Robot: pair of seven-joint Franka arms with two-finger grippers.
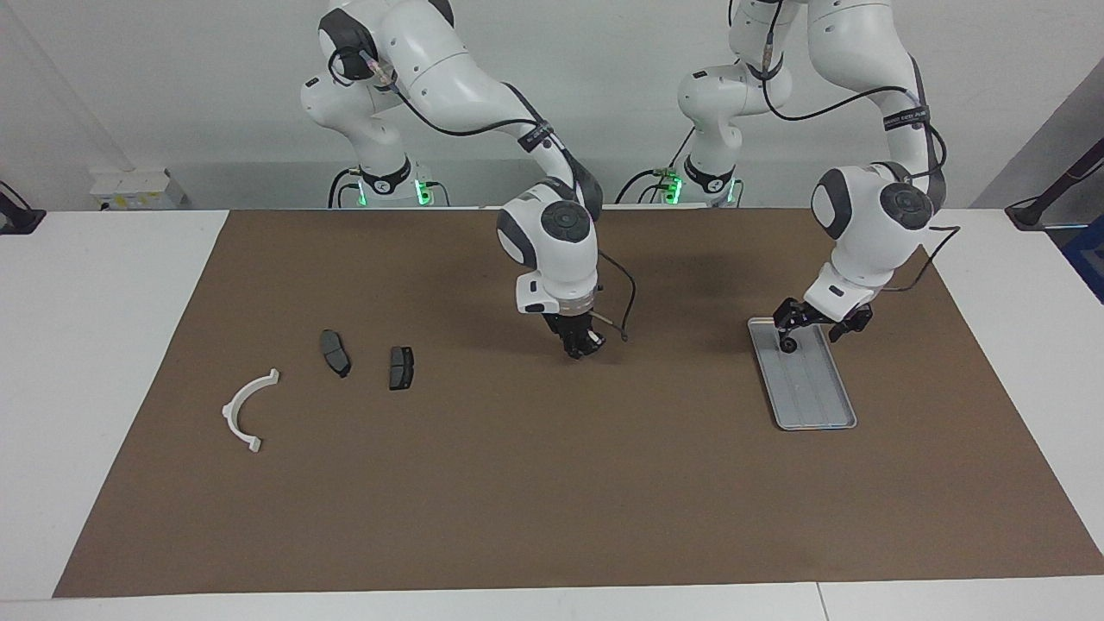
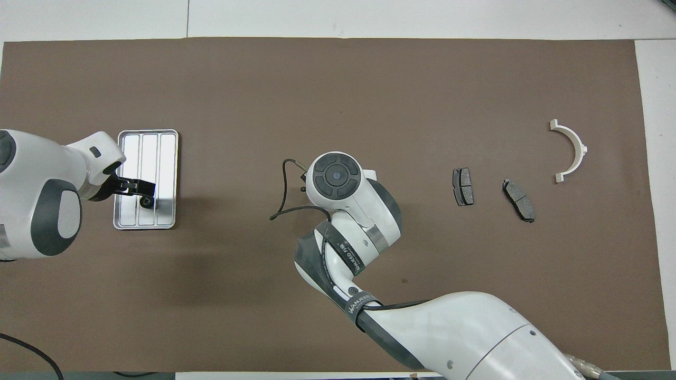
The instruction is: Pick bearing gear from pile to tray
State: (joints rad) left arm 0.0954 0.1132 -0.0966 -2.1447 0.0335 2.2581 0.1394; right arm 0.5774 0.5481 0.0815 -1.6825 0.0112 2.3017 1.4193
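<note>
Toward the right arm's end of the bench, on the brown mat that covers most of it, lies a white curved bracket. It is the part closest to that end edge (its open side faces the middle of the bench). Beside it, a little nearer to the robots, is a slanted dark pad. Next comes a squarer dark pad, close to the first one but not touching it. All three parts lie flat and apart from one another.

Over the middle of the bench hangs the right end effector, pointing down close above bare mat, well apart from the pads. It is nearly closed (though the overhead view hides it under the wrist). A thin black cable loops out from that wrist.

Toward the left arm's end of the bench sits the silver tray, flat on the mat with its long side running away from the robots' edge. The left end effector is low over the outer long side of the tray, near the middle of its length, spread wide open. A small black round piece is right at one fingertip, over the tray floor. I cannot tell whether the fingertip touches it (or whether it rests on the floor).
</note>
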